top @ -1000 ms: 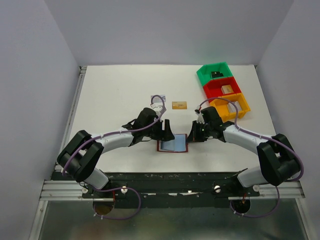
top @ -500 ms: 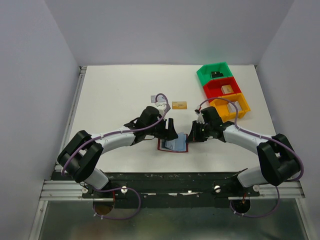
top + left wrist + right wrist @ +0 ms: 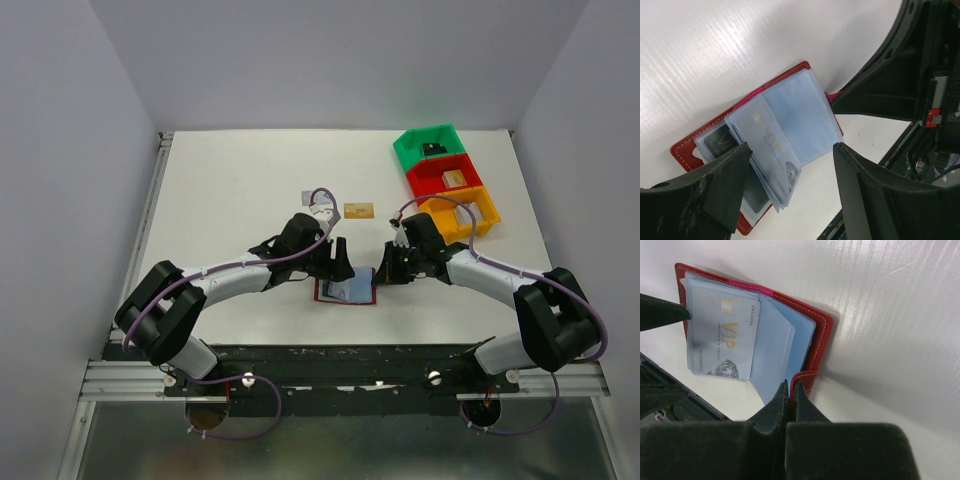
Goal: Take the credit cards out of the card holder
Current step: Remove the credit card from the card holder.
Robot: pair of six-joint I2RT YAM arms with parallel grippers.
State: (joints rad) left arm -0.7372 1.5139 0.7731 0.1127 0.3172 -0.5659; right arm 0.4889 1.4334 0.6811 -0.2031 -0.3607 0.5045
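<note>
The dark red card holder (image 3: 352,292) lies open near the front edge of the table, its clear blue sleeves fanned up. A silver VIP credit card (image 3: 771,145) sits in the top sleeve, and a black card (image 3: 719,143) in the sleeve under it. My left gripper (image 3: 340,265) is open, its fingers standing either side of the sleeves without gripping them. My right gripper (image 3: 792,386) is shut on the red strap at the holder's right-hand edge (image 3: 821,340). A gold-tan card (image 3: 358,210) and a silver-grey card (image 3: 306,196) lie loose on the table behind the arms.
Green (image 3: 432,147), red (image 3: 445,177) and orange (image 3: 465,212) bins stand in a row at the back right, with small items inside. The two wrists are close together over the holder. White walls enclose the table.
My left gripper has shifted right, over the holder's left half, and the sleeves have lifted from flat. The right gripper has stayed clamped in place.
</note>
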